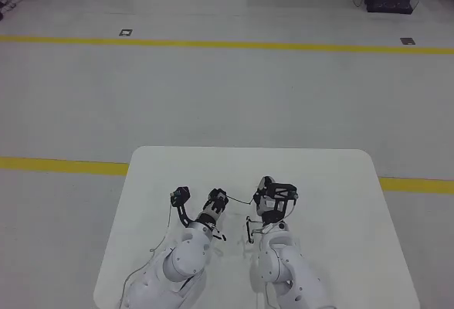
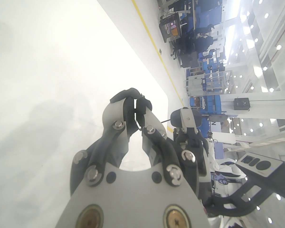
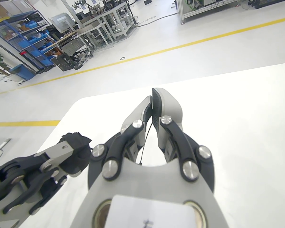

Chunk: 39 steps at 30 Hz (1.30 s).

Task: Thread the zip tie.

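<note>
Over the white bench (image 1: 327,178), top view: left end effector (image 1: 220,198) and right end effector (image 1: 262,204) sit close, a thin black zip tie (image 1: 239,202) spanning between them. Left wrist view: left end effector (image 2: 135,105) clenched on the zip tie (image 2: 165,120); a weak pinch could let it twist. Right wrist view: right end effector (image 3: 152,104) clamped on the zip tie (image 3: 146,141), whose slack part may flex and misthread.
</note>
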Each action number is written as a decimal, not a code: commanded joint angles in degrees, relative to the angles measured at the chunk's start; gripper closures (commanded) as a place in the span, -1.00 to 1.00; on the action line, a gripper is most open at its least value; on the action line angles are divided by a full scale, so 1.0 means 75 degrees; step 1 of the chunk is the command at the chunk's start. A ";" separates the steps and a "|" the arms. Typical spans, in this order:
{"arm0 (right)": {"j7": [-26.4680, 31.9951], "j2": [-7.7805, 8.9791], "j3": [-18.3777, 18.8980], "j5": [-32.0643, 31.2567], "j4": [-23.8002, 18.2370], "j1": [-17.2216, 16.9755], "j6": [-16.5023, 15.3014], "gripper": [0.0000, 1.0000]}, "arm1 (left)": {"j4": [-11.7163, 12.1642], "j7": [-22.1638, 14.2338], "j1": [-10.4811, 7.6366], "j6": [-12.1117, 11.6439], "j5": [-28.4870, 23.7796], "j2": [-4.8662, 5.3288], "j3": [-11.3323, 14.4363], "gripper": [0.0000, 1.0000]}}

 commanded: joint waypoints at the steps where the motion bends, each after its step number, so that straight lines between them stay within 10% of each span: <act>1: 0.0000 -0.0007 -0.0022 -0.0012 0.0016 0.0011 0.0023 1.00 | 0.0000 0.0000 0.0000 0.0000 0.0000 0.0000 0.0000 1.00; 39: -0.0244 -0.0112 -0.0305 -0.0003 0.0138 0.0107 -0.0214 1.00 | 0.0000 0.0000 0.0000 0.0000 0.0000 0.0000 0.0000 1.00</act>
